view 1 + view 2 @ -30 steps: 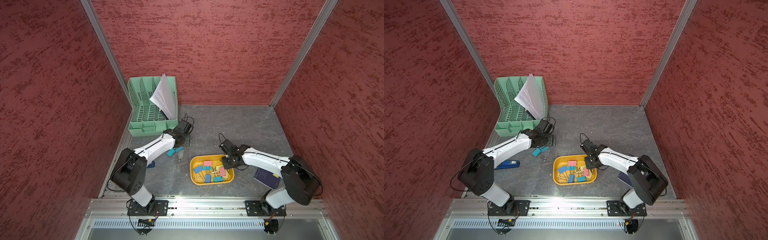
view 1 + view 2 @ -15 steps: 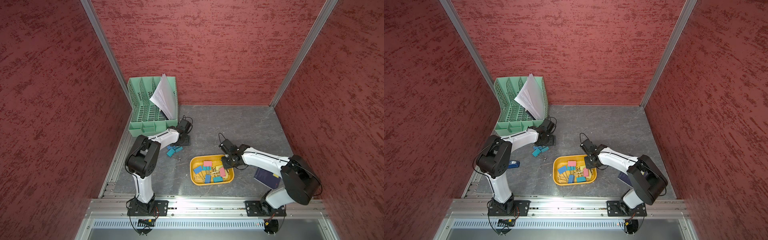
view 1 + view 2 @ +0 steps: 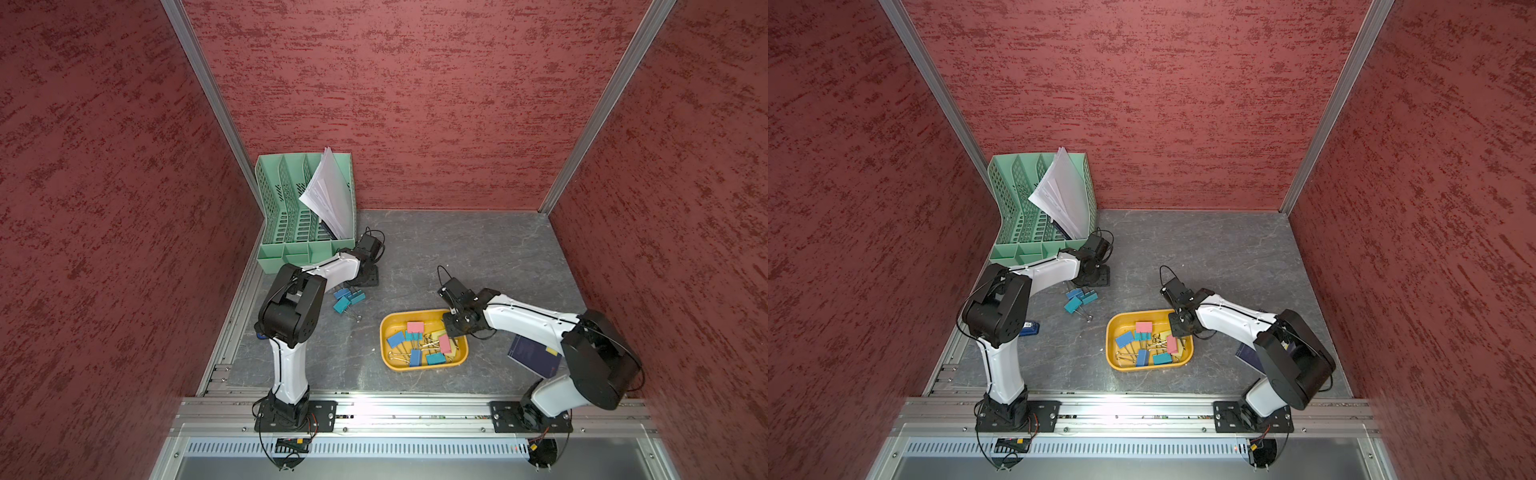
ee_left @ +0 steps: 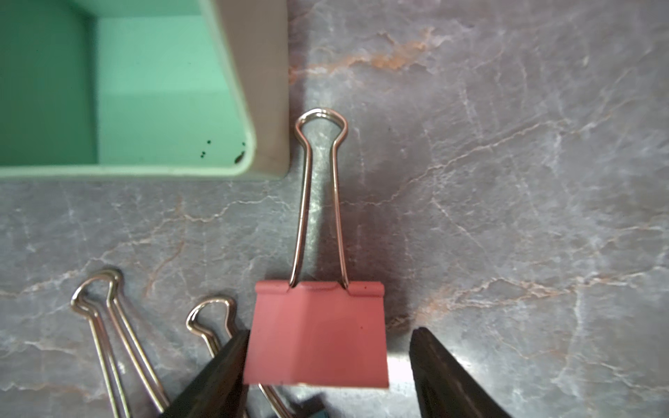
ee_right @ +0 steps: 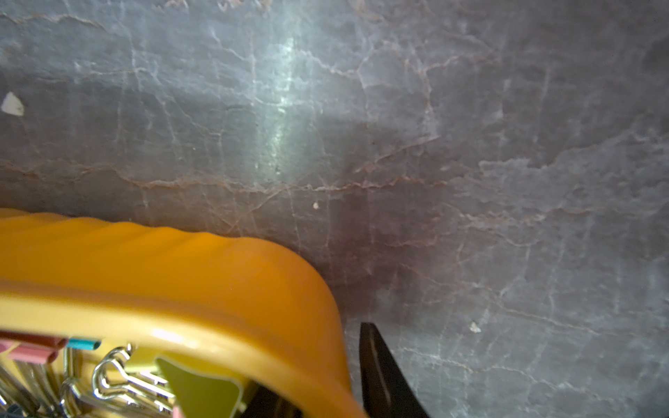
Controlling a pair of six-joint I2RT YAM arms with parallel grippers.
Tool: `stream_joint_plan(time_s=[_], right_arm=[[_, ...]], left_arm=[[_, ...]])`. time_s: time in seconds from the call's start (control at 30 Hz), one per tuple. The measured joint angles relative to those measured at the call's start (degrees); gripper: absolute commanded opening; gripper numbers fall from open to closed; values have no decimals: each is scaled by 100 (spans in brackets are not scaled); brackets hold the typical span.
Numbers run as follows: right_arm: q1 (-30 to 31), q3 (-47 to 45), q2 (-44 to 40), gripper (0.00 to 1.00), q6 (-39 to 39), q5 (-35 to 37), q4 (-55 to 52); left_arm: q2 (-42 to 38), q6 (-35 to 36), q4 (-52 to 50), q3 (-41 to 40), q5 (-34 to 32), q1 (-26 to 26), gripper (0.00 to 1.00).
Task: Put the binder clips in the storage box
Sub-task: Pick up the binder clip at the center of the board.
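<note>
Over the last second the left arm has reared up at the elbow, its wrist staying by the lower right corner of the file organizer; I read this as a descent onto the pink binder clip lying flat on the worktop, so another pick looks to be starting; the left gripper is open astride the clip's body, one finger touching its edge, the other just apart; the right gripper, unmoved, pinches the upper right corner of the storage box, right of centre, several binder clips inside; blue and teal clips wait at its upper left.
</note>
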Motion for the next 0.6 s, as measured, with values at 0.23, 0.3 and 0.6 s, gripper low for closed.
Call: stream_joint_plan(time_s=[0.23,0.3,0.6], right_arm=[[-4,0,0,28,2,0,0],[-4,0,0,28,2,0,0],[-4,0,0,28,2,0,0]], left_arm=[[31,11,55,0,22,26,60],[31,44,63,0,35,24,58],[-66,262,94,0,120,-140,54]])
